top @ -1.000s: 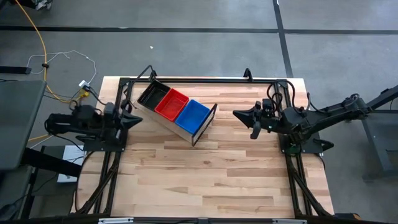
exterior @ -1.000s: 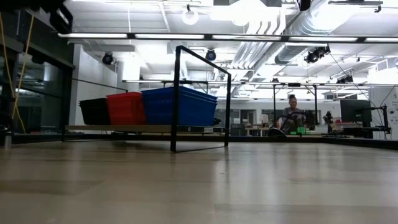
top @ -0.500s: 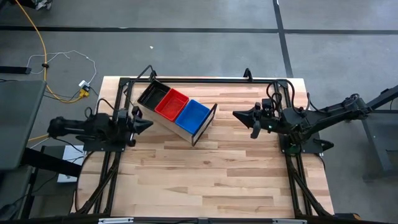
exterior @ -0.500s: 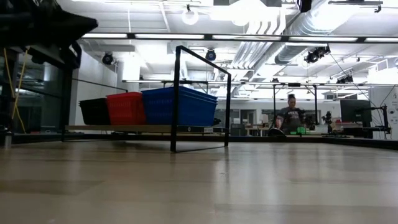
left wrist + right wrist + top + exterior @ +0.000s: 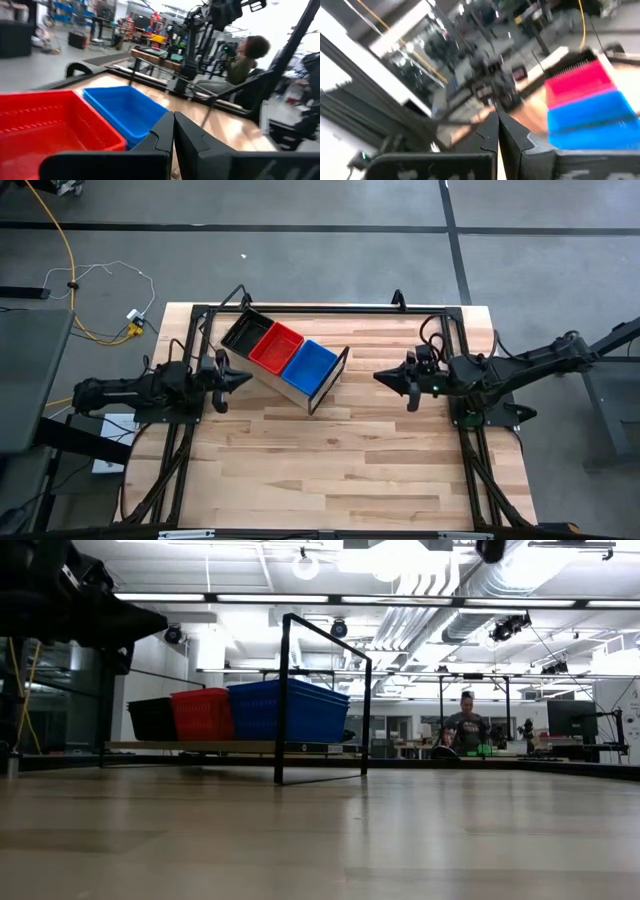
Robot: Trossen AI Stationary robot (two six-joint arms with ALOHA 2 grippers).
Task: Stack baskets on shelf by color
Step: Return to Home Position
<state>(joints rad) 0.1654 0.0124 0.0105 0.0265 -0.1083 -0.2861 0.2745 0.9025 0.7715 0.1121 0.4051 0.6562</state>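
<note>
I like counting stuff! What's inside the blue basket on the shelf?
Nothing loose shows inside the blue basket on the shelf: just its bare blue floor. Any baskets nested beneath it are covered, so they can't be counted.

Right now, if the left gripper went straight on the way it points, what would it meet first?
The left gripper would probably meet the shelf, near the red basket; its height is unclear.

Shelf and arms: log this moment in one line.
shelf: black baskets, red baskets, blue baskets | left fingers shut, empty | right fingers shut, empty
</note>
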